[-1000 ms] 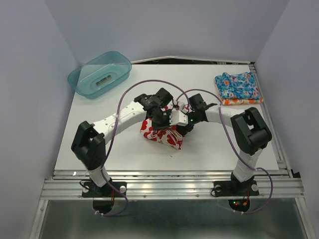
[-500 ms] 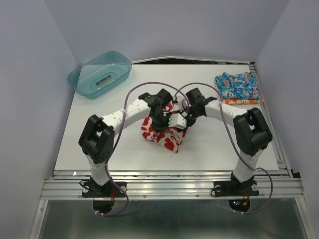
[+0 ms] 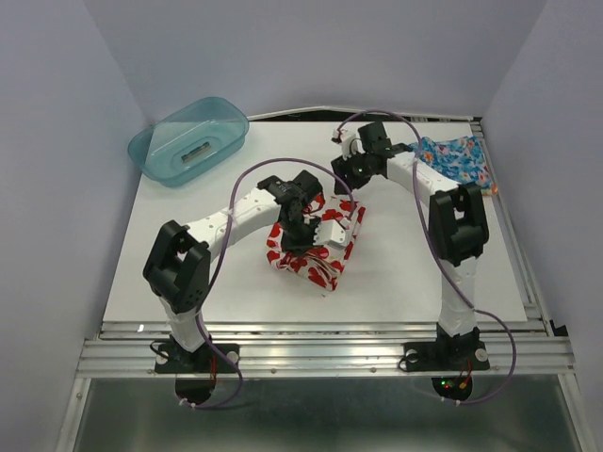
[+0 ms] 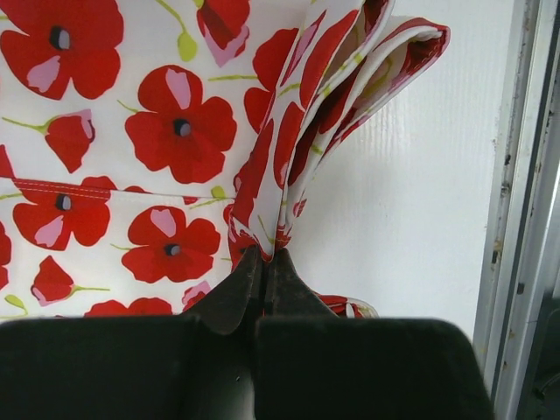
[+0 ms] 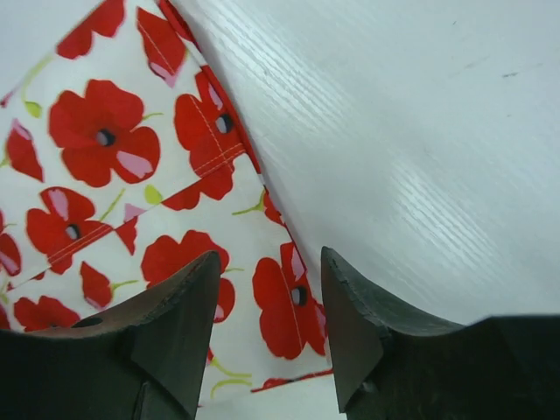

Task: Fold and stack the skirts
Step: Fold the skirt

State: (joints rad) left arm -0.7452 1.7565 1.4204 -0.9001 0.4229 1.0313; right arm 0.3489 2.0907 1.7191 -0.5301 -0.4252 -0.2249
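The white skirt with red poppies (image 3: 316,254) lies partly folded at the table's middle. It fills the left part of the left wrist view (image 4: 131,157). My left gripper (image 3: 320,241) is shut on a bunched fold at the skirt's edge (image 4: 262,255). My right gripper (image 3: 349,175) is open and empty, raised behind and to the right of the skirt. Between its fingers in the right wrist view (image 5: 267,267) I see the skirt's corner (image 5: 175,192) below. The blue flowered skirt (image 3: 460,158) lies folded at the back right, partly under the right arm. The orange-yellow skirt does not clearly show.
A translucent teal tub (image 3: 188,141) stands at the back left corner. The table's right metal rail (image 4: 525,175) runs close to the held fold in the left wrist view. Purple cables loop over both arms.
My right gripper has left the poppy skirt and drawn back toward the rear right, open. My left gripper still holds the fold, and the skirt now lies flatter.
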